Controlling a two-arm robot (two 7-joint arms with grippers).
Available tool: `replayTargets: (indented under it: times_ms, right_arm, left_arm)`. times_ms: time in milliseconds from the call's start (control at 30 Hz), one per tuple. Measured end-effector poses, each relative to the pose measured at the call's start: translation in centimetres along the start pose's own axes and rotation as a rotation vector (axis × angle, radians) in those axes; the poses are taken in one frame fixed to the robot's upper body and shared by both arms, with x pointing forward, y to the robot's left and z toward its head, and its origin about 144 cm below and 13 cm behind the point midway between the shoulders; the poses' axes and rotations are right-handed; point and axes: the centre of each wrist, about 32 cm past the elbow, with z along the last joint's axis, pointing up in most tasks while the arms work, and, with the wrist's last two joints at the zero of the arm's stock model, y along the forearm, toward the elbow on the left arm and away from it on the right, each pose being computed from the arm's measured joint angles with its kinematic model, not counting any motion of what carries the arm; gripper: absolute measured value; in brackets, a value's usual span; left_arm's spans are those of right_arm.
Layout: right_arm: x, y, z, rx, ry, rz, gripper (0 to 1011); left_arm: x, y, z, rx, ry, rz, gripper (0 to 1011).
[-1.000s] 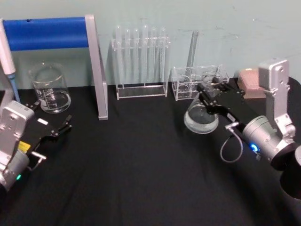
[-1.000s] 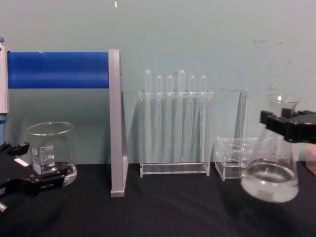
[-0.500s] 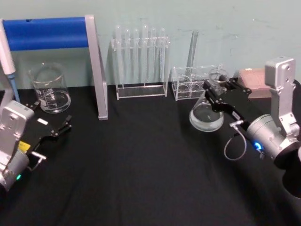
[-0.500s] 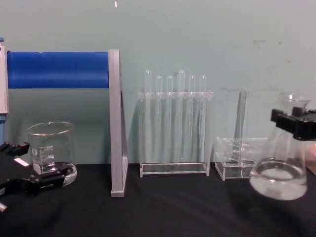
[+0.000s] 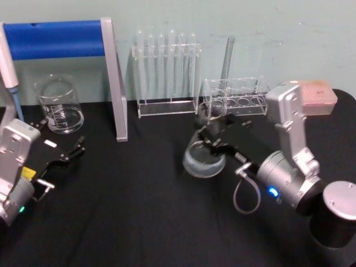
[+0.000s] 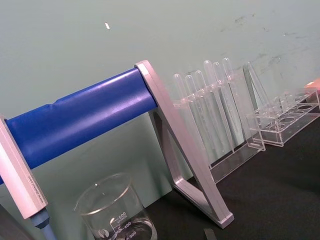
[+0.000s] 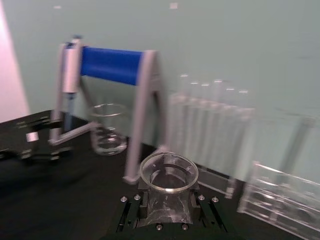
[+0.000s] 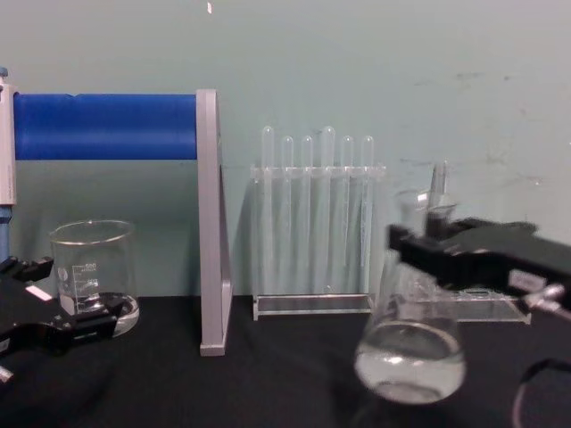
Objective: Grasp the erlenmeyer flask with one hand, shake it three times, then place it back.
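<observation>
1. Glass, clear and conical, the erlenmeyer flask (image 5: 203, 158) hangs centre-right above the black tabletop (image 5: 139, 217), nearer than the racks. Its wide round base is low and its narrow neck is tilted. A shallow pool of clear liquid lies in the base.
2. Black and long-jawed, the right pincer (image 5: 213, 133) is closed around the flask's neck just under the flared rim (image 7: 168, 172). The neck is the slimmest part, and the flare above the jaws would probably stop smooth glass from sliding down, which likely explains the grip.
3. Judged from the tilt and the smeared outline, the flask is carried clear of the surface in a shaking stroke. Setting it back down is not yet done.
4. At the near left, the left pincer (image 5: 61, 136) rests idle with its jaws apart and nothing between them.
5. Just beyond it stands a squat cylindrical beaker (image 5: 58, 105) with printed graduations and a little liquid.
6. Along the far wall stand:
   - a metal stand with a blue bar (image 5: 55, 39);
   - a clear plastic test tube rack (image 5: 167, 78) holding thin upright tubes;
   - a low clear rack (image 5: 233, 97) with round holes;
   - a pink box (image 5: 318, 94) at far right.
7. The two racks are close to the flask, so a swing here could strike glass.
</observation>
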Motion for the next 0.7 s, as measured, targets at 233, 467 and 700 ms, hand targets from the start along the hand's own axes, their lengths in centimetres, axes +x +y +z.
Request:
replayTargets:
  times_ms: [233, 467, 700]
  right_arm:
    - [-1.8, 0.2, 0.0, -0.007, -0.016, 0.110, 449]
    - [-2.8, 0.2, 0.1, -0.012, -0.024, 0.176, 449]
    - [-3.1, 0.3, 0.1, -0.012, -0.025, 0.195, 449]
  left_arm:
    - [0.0, 0.0, 0.0, 0.000, 0.000, 0.000, 1001]
    - [0.0, 0.0, 0.0, 0.000, 0.000, 0.000, 1001]
    - [0.0, 0.0, 0.0, 0.000, 0.000, 0.000, 1001]
